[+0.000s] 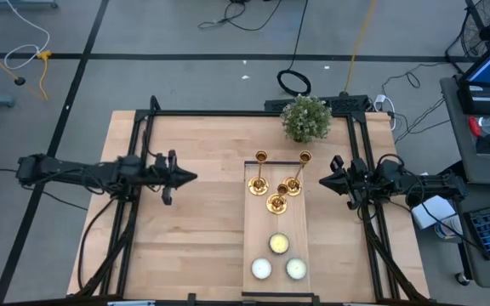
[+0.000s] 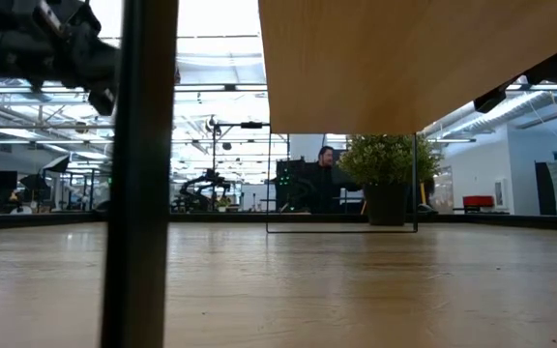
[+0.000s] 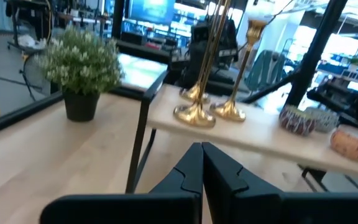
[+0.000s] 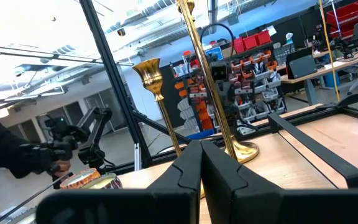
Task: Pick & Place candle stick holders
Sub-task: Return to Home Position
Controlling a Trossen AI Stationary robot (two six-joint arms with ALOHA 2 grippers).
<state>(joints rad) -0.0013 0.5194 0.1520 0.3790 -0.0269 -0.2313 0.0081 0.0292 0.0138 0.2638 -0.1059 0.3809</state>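
Brass candlesticks [image 1: 276, 203] gleam on wooden shelf [image 1: 262, 231]; left hand [image 1: 191, 178] and right hand [image 1: 322, 180] closed, empty.

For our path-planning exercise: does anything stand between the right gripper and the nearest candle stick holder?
Nothing visible does. In the high view, only bare table and shelf lie between the right gripper and the nearest candle stick holder.
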